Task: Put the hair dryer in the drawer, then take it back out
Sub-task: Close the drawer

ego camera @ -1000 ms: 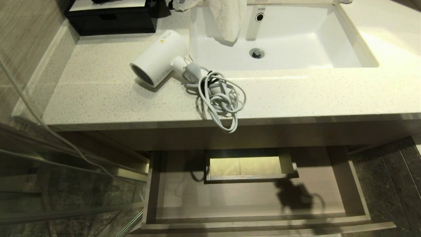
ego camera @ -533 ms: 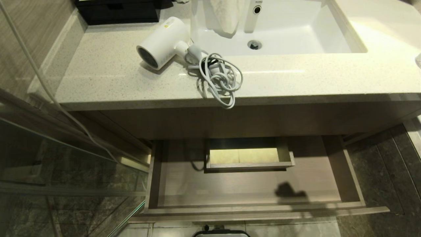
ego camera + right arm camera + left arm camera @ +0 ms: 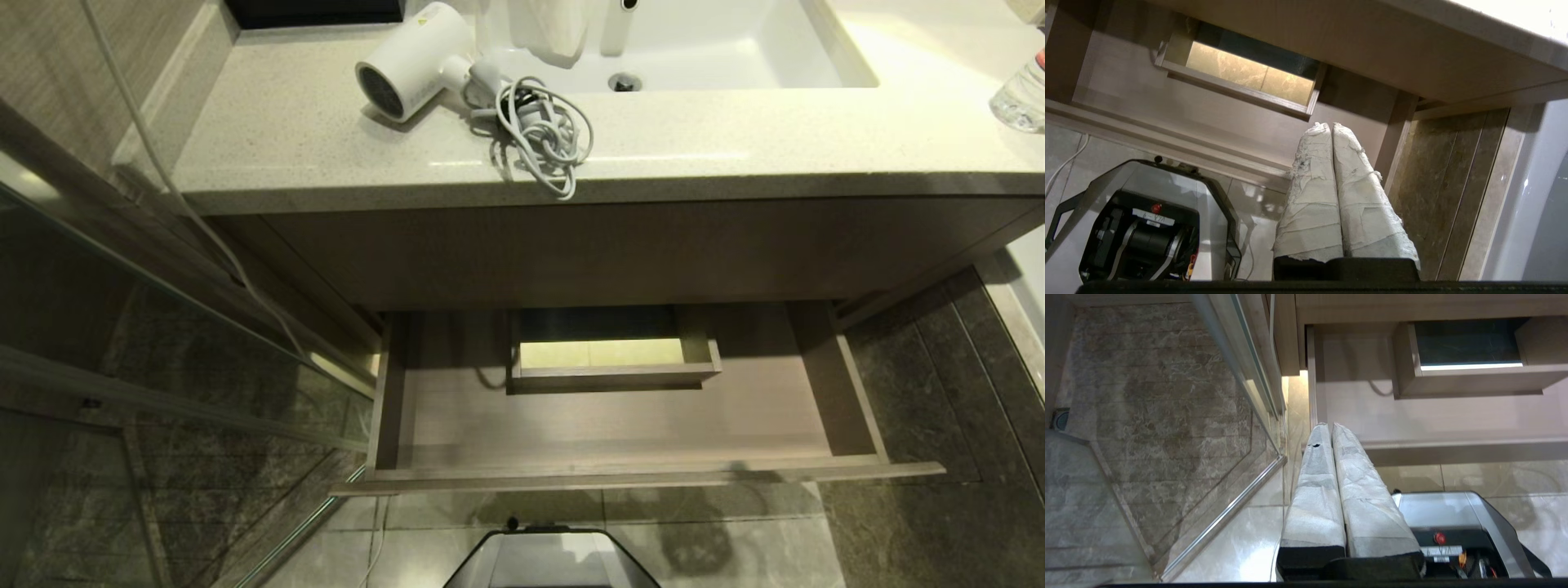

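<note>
The white hair dryer [image 3: 412, 59] lies on its side on the speckled countertop [image 3: 326, 147], left of the sink, its grey cord [image 3: 543, 135] coiled beside it near the counter's front edge. Below the counter the light-wood drawer [image 3: 637, 425] stands pulled out and holds nothing; a boxed cutout [image 3: 608, 353] sits in its floor. Neither arm shows in the head view. My left gripper [image 3: 1329, 425] is shut and empty, low in front of the drawer's [image 3: 1453, 416] left end. My right gripper [image 3: 1329, 125] is shut and empty too, low near the drawer's [image 3: 1167, 110] right side.
A white sink [image 3: 718, 49] with a cloth [image 3: 547, 28] draped over its rim fills the counter's back. A clear bottle [image 3: 1020, 94] stands at the far right. A glass shower panel [image 3: 163, 367] runs along the left. My base [image 3: 551, 559] sits on the tiled floor before the drawer.
The whole head view has slid: counter and hair dryer moved up the picture, the drawer too, and my base came into view below. The camera moved; the objects kept still.
</note>
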Available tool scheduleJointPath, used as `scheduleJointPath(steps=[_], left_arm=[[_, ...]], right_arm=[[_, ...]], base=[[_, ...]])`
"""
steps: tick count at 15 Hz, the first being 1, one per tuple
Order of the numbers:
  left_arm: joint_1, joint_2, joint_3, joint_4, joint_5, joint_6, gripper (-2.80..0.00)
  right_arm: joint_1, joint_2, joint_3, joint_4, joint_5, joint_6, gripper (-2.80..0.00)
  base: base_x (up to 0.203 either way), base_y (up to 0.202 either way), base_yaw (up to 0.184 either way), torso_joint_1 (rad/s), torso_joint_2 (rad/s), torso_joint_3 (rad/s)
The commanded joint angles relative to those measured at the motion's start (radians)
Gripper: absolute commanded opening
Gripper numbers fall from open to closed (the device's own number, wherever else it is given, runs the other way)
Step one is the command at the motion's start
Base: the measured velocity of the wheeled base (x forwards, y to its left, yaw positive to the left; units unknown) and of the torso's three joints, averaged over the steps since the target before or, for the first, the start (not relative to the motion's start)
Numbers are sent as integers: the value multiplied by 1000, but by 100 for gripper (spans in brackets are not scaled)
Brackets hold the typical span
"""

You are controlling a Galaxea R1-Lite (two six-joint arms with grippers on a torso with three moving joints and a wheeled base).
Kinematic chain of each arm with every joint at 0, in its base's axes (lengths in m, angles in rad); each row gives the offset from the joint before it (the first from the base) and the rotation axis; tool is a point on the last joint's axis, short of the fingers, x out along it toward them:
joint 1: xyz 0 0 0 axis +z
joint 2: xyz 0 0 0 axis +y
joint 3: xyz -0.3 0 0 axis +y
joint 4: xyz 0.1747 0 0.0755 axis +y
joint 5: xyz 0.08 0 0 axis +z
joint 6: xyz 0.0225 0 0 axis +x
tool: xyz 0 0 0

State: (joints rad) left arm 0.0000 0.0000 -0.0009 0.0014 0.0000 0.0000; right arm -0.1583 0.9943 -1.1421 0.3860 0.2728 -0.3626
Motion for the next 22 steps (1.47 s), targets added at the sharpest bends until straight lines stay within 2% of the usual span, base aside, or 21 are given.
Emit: scheduleJointPath(steps=[1, 8, 16, 22], left_arm=[[0, 0, 1, 0, 0, 0, -280], [0, 0, 1, 0, 0, 0, -280], [0, 0, 1, 0, 0, 0, -280], [0, 0, 1, 0, 0, 0, -280]], right_arm=[[0, 0, 1, 2, 2, -3, -280], [0, -16, 12, 1, 3, -4, -280], [0, -41, 43, -16, 3, -4, -280], [-1, -51, 63, -25, 3, -4, -280]], base=[[0, 0, 0, -225, -95, -312], [0, 0, 0, -62, -11, -71], [0, 0, 0, -194, 334, 138], [0, 0, 0, -308, 514, 200]])
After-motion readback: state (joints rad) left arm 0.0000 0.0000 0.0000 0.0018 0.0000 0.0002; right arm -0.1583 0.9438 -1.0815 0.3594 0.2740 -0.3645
